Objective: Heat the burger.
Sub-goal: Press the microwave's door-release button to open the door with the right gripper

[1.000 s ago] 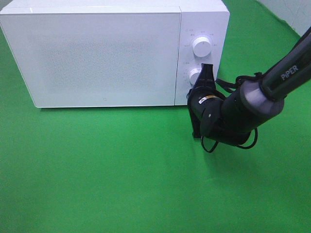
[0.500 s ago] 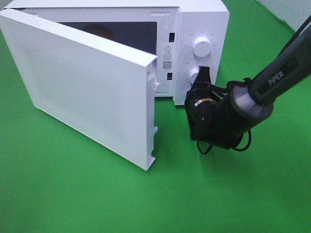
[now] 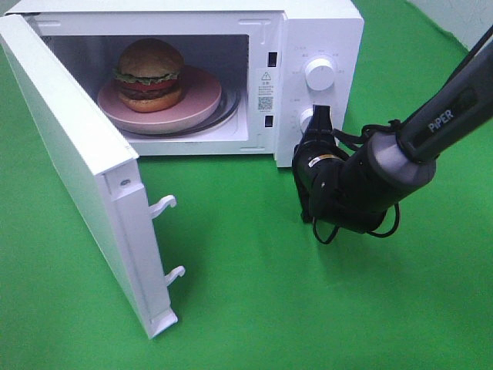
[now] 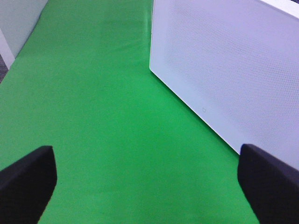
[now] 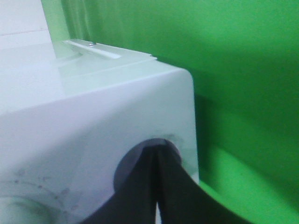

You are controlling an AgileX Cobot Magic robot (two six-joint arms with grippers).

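Green cloth [image 3: 246, 308] covers the bench under the white microwave [image 3: 320, 31]. From above, its door [image 3: 69, 169], shut a second ago, now stands swung wide, showing the burger [image 3: 149, 75] on a pink plate [image 3: 196, 104] inside the cavity. My right gripper [image 3: 320, 123] is at the lower dial [image 3: 306, 122], below the upper dial [image 3: 320, 73]. My left wrist shows my left gripper [image 4: 148, 179] with fingers spread wide over bare cloth, holding nothing, the door's face [image 4: 233, 70] just ahead. My right wrist shows my right gripper [image 5: 158, 158] with fingers pressed together against the dial. With the door open, I judge no heating can run now.
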